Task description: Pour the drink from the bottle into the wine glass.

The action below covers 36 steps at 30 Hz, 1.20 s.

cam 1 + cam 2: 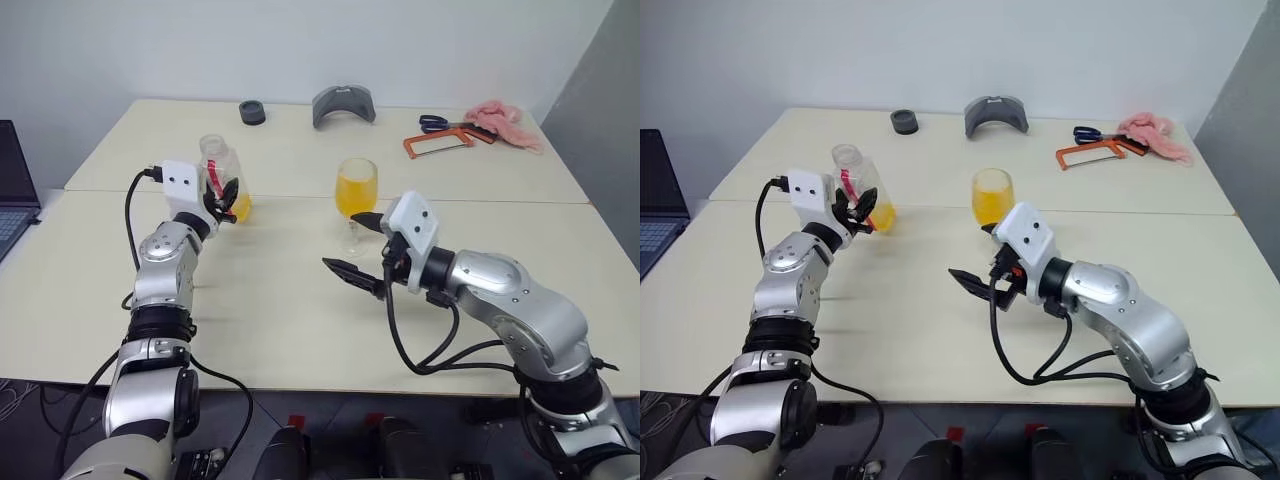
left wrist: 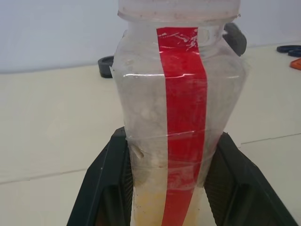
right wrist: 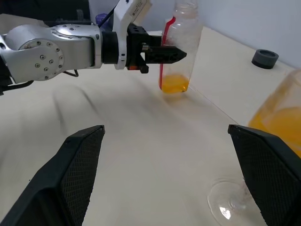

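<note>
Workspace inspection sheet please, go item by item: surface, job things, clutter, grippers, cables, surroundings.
Surface: pale table, a seam across it.
Job's things: bottle upright, uncapped, a little drink at its bottom; wine glass upright, well filled with orange liquid.
Clutter: black ring, grey curved piece, orange-framed saw, scissors, pink cloth, all at the far edge.
Grippers: left gripper shut on the bottle; right gripper open, beside the glass's stem.
Cables: black cables looped along both arms.
Surroundings: white wall behind; laptop at the robot's left.
</note>
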Motion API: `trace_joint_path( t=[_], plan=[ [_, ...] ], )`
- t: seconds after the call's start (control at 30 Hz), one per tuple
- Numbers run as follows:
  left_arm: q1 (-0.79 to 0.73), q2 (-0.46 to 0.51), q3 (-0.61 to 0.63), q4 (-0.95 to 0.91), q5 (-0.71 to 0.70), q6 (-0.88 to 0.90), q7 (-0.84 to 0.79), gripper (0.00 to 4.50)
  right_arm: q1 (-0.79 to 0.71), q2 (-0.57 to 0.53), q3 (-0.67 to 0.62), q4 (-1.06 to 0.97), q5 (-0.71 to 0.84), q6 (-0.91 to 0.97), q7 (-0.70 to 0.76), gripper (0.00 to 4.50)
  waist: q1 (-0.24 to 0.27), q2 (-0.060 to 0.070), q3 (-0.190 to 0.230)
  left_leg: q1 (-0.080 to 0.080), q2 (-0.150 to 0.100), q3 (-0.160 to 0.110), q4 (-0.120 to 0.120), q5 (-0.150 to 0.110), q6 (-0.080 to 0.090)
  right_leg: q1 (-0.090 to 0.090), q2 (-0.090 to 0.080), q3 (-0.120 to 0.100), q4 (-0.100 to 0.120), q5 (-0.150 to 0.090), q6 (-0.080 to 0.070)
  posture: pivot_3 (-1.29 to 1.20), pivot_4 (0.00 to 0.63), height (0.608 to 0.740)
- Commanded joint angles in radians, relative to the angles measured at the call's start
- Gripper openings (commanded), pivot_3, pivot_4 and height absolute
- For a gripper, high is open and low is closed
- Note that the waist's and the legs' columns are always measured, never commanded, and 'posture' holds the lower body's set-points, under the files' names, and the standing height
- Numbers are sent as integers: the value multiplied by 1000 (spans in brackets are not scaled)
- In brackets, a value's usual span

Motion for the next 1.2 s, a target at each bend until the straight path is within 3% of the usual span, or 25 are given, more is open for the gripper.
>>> trace_joint_path(
  t=[0.03, 0.33, 0.53, 0.63, 0.8, 0.97, 1.2],
  plan=[
    [8, -1, 23, -48, -32, 24, -4, 1656, -43, 28, 15, 23, -38, -15, -11, 4500, 0, 0, 0, 0, 0, 0, 0, 0, 0, 0, 0, 0, 0, 0, 0, 0, 150, 740],
    [16, 17, 21, 30, -19, -16, -21, 1656, -68, 70, 19, 41, -68, -10, -3, 4500, -1, 0, 0, 0, 0, 0, 0, 0, 0, 0, 0, 0, 0, 0, 0, 0, 150, 740],
    [45, 17, 9, 9, -11, -40, -41, 3672, -61, 79, 15, 36, -70, -1, -1, 4500, -1, 0, 0, 1, 0, 0, -1, -1, 1, 0, 0, 0, 1, 0, 0, 0, 150, 740],
    [62, 18, 3, -10, -3, -50, -42, 4475, -51, 74, 15, 34, -70, -3, 3, 4500, -1, 0, 0, 1, 0, 0, -1, -1, 2, 0, 0, 0, 1, 0, 0, 0, 150, 740],
    [119, 25, -13, -58, 24, -75, -50, 4475, 14, 39, 19, 18, -93, -55, 21, 4500, -1, 0, 0, 1, 0, 0, -1, -2, 3, 0, 0, 0, 0, 0, 0, 0, 150, 740],
    [218, 27, -6, -184, 62, -67, 15, 4475, 236, 15, 6, -26, -172, -268, 5, 4500, 2, -1, -1, 0, 1, 0, -3, -2, 3, -1, -1, 0, -1, 0, 0, 0, 150, 740],
    [410, 10, 12, -460, 26, 32, 16, 4475, 525, 162, -105, 85, -291, -604, -187, 4500, 4, -1, -1, 4, 3, 1, -4, -2, 4, 2, -1, 2, -2, 0, 0, 0, 150, 740]
  ],
)
